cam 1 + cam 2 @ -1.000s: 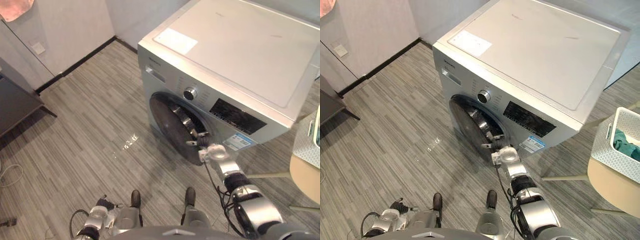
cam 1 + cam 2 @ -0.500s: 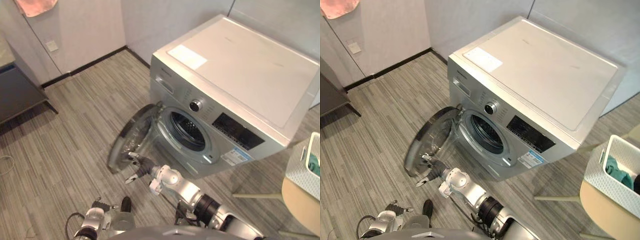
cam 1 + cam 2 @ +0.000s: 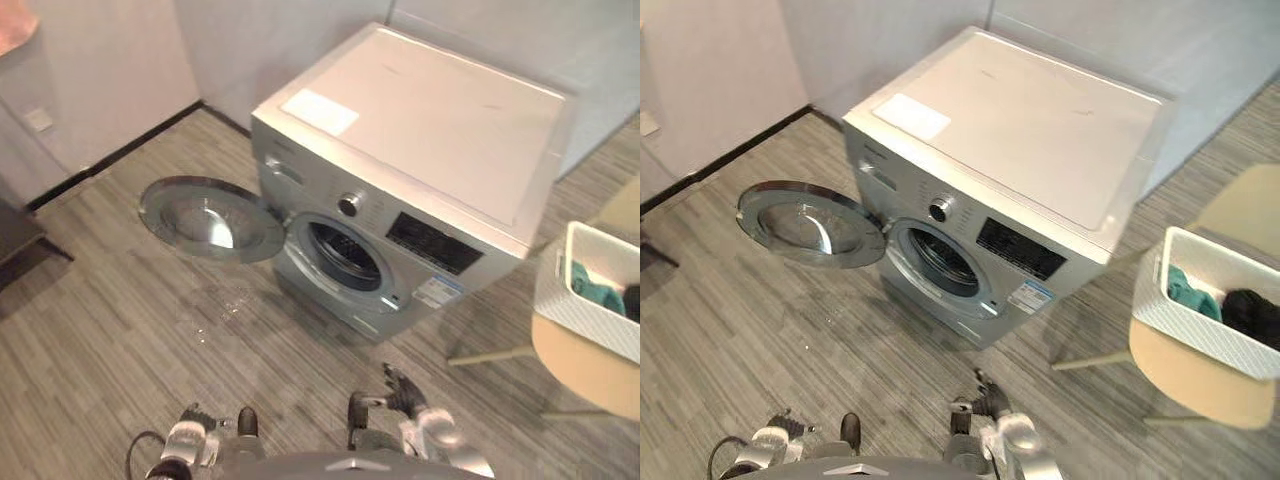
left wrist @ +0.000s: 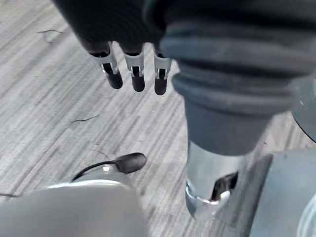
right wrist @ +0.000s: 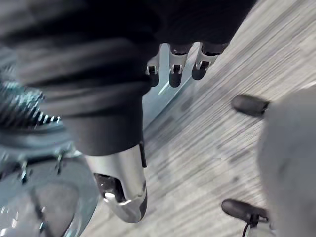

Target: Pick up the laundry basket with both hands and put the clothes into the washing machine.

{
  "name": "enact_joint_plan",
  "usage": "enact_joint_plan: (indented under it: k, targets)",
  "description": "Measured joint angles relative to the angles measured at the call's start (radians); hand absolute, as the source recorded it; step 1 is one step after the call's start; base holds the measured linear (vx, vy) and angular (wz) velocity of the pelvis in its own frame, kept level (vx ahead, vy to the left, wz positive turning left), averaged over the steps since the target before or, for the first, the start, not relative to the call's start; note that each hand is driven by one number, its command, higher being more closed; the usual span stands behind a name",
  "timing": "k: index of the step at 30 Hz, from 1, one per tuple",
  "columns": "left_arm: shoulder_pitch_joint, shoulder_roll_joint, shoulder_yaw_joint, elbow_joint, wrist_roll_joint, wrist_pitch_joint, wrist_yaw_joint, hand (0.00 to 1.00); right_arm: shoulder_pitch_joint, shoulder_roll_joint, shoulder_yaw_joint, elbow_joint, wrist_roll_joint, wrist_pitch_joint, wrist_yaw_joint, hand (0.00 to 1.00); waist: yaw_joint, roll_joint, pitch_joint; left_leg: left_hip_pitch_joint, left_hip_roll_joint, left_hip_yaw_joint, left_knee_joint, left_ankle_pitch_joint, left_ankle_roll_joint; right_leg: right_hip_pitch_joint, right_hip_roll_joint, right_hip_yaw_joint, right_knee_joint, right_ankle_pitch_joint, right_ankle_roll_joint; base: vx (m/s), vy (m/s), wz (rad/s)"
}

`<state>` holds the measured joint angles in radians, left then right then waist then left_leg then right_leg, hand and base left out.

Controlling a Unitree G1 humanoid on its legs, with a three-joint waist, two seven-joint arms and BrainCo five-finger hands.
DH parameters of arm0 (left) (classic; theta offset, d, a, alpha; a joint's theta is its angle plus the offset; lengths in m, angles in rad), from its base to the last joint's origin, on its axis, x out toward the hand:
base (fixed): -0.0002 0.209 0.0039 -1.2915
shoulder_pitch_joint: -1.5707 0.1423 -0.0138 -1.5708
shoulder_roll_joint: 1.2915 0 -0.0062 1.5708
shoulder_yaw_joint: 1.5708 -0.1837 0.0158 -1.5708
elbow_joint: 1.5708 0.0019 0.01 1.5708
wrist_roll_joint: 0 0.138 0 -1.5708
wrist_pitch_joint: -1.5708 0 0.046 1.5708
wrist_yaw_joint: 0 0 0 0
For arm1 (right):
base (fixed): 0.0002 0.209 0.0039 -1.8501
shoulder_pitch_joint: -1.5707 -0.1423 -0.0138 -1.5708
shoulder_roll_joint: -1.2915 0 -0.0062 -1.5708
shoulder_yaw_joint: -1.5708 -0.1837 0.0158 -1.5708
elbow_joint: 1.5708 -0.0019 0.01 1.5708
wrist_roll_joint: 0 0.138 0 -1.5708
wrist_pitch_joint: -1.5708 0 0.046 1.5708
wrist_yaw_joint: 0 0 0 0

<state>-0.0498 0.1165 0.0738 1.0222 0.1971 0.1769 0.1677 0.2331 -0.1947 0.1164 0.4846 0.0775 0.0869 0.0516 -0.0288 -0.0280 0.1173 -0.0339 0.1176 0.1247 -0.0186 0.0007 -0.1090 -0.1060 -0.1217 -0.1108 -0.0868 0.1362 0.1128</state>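
**Asker:** Where was the laundry?

**Describer:** In a white perforated plastic laundry basket (image 3: 1198,336). It sat on a pale beige round-seated chair (image 3: 1200,388), to the right of the silver front-loading washing machine (image 3: 1020,130) and just beside its right front corner. A teal garment (image 3: 1185,288) and a dark garment (image 3: 1252,312) lay inside the basket.

**Asker:** Was the machine ready to load?

**Describer:** Yes. Its round chrome-rimmed glass door (image 3: 810,222) stood wide open on the machine's left side. The dark drum opening (image 3: 940,265) faced out over the grey striped plank floor (image 3: 760,320).

**Asker:** And the hands?

**Describer:** Both hung low in front of the machine, well apart from the basket. The left hand (image 3: 190,432) was out towards the door side. In its wrist view its fingers (image 4: 138,79) pointed straight down, relaxed, with nothing in them. The right hand (image 3: 412,405) was in front of the machine's right half. Its fingers (image 5: 171,74) were likewise loose and empty.

**Asker:** So which way did the basket lie from them?

**Describer:** To the right of both hands, higher than they were and further off. The right hand was the nearer. The basket's long side seemed to face the robot at a slant, though its far end was cut off. I judged the robot had to turn right before either hand could reach an end of the basket.
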Motion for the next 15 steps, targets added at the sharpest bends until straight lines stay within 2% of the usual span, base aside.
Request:
enact_joint_plan:
  k: [5, 10, 13, 15]
  targets:
    - [-0.136, 0.045, 0.032, -0.051, -0.138, -0.024, 0.022, 0.00, 0.049, 0.039, -0.099, 0.004, 0.003, 0.008, -0.020, 0.00, -0.033, -0.020, 0.006, -0.008, 0.019, 0.126, 0.010, -0.021, -0.017, -0.086, 0.031, 0.121, 0.000, 0.035, -0.010, -0.02, -0.017, -0.78]
    - [-0.313, 0.165, 0.163, -0.067, -0.286, -0.079, 0.100, 0.00, 0.063, 0.083, -0.132, 0.004, 0.006, 0.003, -0.019, 0.00, -0.070, -0.066, 0.033, -0.041, 0.038, 0.228, 0.063, -0.047, -0.022, -0.162, 0.062, 0.223, 0.000, 0.068, -0.016, -0.02, -0.047, -0.61]
    - [-0.364, 0.198, 0.212, -0.059, -0.363, -0.099, 0.132, 0.00, 0.069, 0.089, -0.132, 0.004, 0.009, 0.003, -0.019, 0.00, -0.088, -0.071, 0.044, -0.055, 0.042, 0.241, 0.078, -0.059, -0.025, -0.179, 0.067, 0.239, 0.000, 0.071, -0.017, 0.00, -0.027, -0.22]
    - [-0.375, 0.209, 0.231, -0.048, -0.392, -0.100, 0.139, 0.00, 0.070, 0.094, -0.132, 0.004, 0.015, 0.001, -0.018, 0.00, -0.089, -0.073, 0.046, -0.055, 0.045, 0.247, 0.080, -0.062, -0.024, -0.181, 0.071, 0.243, 0.001, 0.071, -0.018, 0.01, -0.011, -0.10]
